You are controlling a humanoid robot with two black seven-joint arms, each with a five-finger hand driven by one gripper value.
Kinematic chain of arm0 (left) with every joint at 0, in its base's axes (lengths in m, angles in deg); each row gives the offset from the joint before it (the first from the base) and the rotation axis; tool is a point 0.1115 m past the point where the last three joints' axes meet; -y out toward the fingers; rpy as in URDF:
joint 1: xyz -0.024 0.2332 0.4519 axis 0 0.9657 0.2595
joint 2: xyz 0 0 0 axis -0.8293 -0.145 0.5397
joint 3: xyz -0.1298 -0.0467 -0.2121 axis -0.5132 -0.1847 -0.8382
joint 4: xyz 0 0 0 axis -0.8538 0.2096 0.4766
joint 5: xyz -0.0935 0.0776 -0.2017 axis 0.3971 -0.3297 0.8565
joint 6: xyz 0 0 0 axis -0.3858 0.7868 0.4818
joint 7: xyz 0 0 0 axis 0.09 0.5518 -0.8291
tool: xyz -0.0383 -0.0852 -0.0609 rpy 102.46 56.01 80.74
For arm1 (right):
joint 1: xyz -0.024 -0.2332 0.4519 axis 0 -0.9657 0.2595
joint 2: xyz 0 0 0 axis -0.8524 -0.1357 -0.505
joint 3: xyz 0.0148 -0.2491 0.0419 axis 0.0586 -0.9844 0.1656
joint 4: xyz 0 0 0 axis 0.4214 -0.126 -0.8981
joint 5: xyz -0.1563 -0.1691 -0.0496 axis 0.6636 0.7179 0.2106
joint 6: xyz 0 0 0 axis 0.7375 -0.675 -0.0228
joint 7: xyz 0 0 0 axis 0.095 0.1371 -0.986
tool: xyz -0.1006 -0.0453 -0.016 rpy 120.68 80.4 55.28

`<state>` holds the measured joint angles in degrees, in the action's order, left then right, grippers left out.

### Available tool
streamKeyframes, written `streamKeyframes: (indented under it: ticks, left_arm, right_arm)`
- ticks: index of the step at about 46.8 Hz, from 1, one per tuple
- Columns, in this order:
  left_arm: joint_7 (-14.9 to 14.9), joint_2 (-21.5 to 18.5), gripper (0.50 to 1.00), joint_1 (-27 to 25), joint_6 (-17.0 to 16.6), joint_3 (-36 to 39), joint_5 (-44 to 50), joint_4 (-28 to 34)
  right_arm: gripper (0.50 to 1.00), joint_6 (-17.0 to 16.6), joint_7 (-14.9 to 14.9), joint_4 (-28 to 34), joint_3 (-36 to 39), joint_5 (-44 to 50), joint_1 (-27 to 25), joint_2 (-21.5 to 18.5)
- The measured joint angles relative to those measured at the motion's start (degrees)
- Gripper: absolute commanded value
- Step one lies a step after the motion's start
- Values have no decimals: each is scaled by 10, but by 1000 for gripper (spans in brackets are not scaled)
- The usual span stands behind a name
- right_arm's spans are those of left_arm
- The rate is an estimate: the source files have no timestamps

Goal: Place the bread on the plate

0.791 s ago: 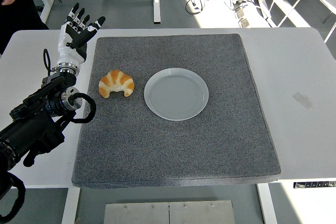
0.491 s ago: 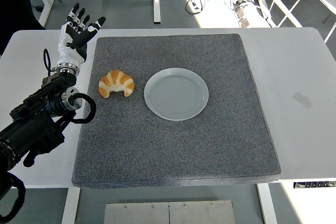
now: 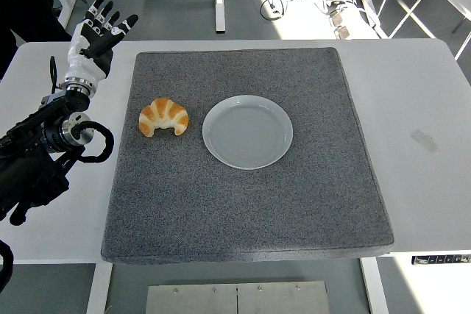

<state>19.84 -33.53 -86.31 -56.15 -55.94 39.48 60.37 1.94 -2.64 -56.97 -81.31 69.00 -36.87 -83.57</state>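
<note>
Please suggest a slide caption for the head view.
Golden croissant beside empty pale round plate on grey mat; open left hand raised.

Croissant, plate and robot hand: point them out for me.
Croissant (image 3: 163,117), head view, middle of its crust.
Plate (image 3: 247,131), head view, bare centre.
Left robot hand (image 3: 94,34), head view, palm, fingers spread.

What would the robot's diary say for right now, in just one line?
croissant: on grey mat, left of plate | plate: empty | left robot hand: open, off the mat | bread not placed
</note>
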Motion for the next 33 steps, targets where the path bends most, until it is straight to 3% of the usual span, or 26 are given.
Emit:
streamKeyframes:
  ticks: [10, 22, 33]
  left_arm:
    - [10, -74, 940, -48, -6, 98, 0, 49]
    - [37, -125, 942, -114, -32, 243, -7, 83]
    - [44, -162, 943, -174, -119, 379, -28, 193]
  right_arm:
    - [1000, 0, 0, 0, 0, 0, 0, 0]
    - [1000, 0, 0, 0, 0, 0, 0, 0]
    - [1000, 0, 0, 0, 0, 0, 0, 0]
